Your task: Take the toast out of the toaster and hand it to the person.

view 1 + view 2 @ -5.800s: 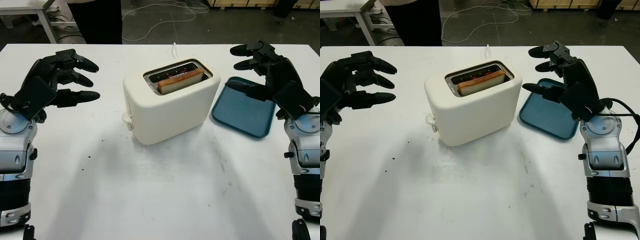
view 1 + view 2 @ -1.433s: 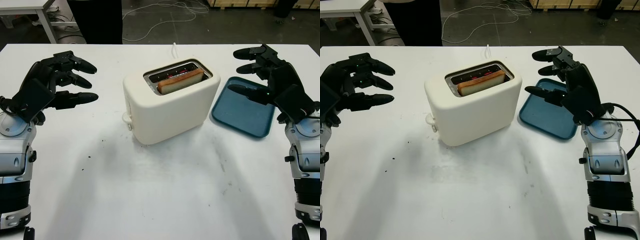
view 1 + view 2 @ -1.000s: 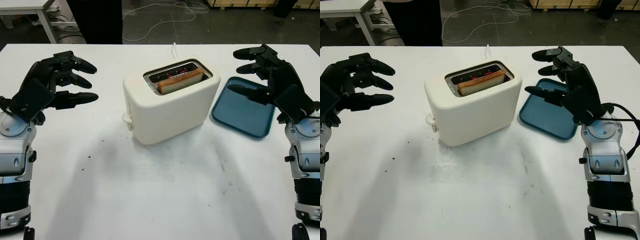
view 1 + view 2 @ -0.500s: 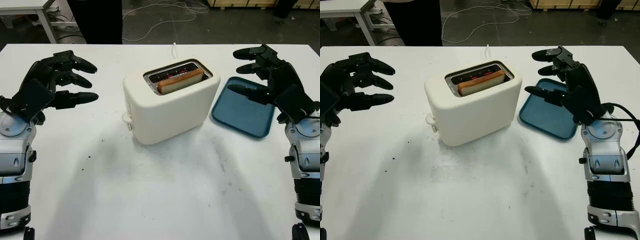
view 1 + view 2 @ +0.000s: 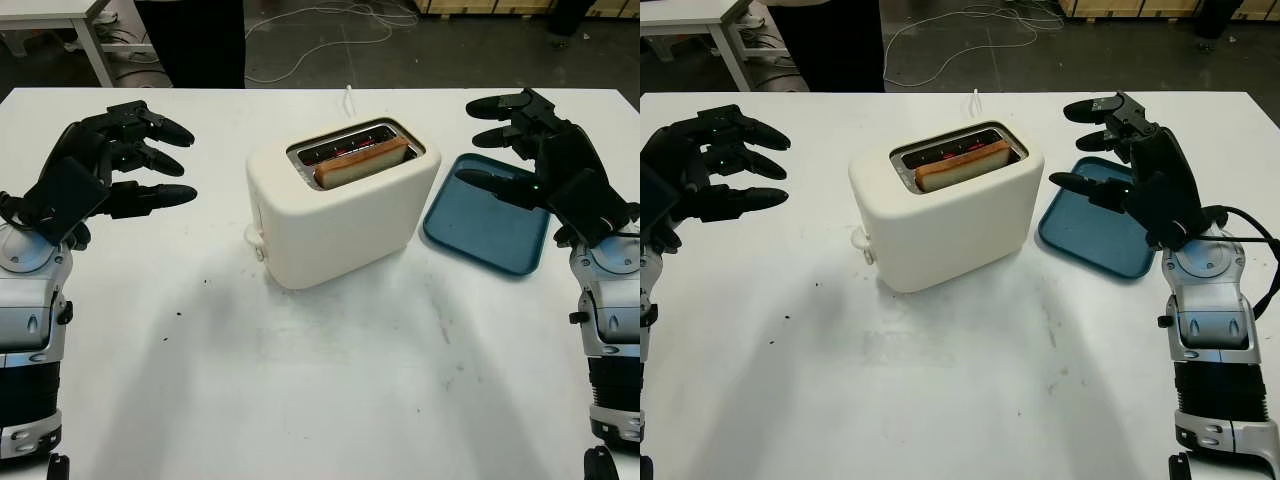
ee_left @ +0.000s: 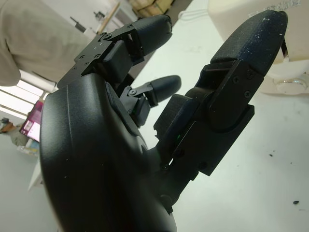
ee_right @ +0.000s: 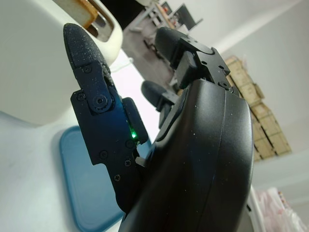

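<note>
A cream toaster (image 5: 340, 215) stands in the middle of the white table (image 5: 300, 380). A slice of browned toast (image 5: 362, 161) sticks up from its near slot. My left hand (image 5: 130, 160) hovers open well to the left of the toaster, holding nothing. Over a blue tray (image 5: 490, 225), to the right of the toaster, my right hand (image 5: 515, 145) is open too. A person in dark clothes (image 5: 195, 40) stands behind the far left edge of the table. In the right wrist view, the toast (image 7: 87, 9) and the tray (image 7: 91, 193) show past my thumb.
A white cord (image 5: 349, 98) runs from behind the toaster off the far table edge. Cables lie on the dark floor beyond, and a white bench (image 5: 60, 20) stands at the far left. Small dark crumbs dot the table in front of the toaster.
Over the whole span both hands drifted slightly; in the last second nothing has visibly moved.
</note>
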You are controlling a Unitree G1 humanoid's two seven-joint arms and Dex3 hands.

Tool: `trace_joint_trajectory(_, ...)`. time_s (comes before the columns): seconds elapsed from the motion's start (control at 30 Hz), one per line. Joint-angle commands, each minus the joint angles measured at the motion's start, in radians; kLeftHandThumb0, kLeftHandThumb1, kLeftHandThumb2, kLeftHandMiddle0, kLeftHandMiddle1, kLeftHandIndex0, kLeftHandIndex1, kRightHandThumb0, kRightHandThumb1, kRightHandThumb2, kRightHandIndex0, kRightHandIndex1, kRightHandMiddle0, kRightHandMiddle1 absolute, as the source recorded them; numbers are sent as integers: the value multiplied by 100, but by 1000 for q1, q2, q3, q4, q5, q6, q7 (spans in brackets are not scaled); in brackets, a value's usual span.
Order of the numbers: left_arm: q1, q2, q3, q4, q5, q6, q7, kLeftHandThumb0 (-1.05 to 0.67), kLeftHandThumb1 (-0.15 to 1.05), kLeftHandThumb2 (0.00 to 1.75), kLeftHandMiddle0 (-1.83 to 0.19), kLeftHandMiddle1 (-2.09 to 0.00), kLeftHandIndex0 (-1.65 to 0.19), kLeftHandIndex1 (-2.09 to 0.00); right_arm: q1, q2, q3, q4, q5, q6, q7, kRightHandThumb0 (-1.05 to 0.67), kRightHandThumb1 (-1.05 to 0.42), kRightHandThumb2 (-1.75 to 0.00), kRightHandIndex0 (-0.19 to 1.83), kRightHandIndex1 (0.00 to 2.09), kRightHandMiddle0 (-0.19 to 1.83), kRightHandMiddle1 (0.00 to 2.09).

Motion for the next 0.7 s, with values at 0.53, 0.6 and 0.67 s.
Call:
trace_joint_trajectory(0.53, 4, 1, 1, -7, -4, -9, -3, -105, 63, 0, -57, -109, -58, -93, -7, 4, 6, -5, -7, -8, -4, -70, -80, 0, 10, 116, 18, 82)
trace_joint_trajectory(0.6, 4, -1, 1, -6, -3, -11, -1, -105, 63, 0, -58, -109, -59, -93, -7, 5, 5, -4, -3, -9, -2, -70, -80, 0, 10, 116, 18, 82)
trace_joint_trajectory(0.67, 4, 0, 1, -6, -2, -12, 0, -105, 63, 0, -57, -109, -59, -93, -8, 6, 4, -4, 0, -9, -1, -70, -80, 0, 10, 116, 18, 83)
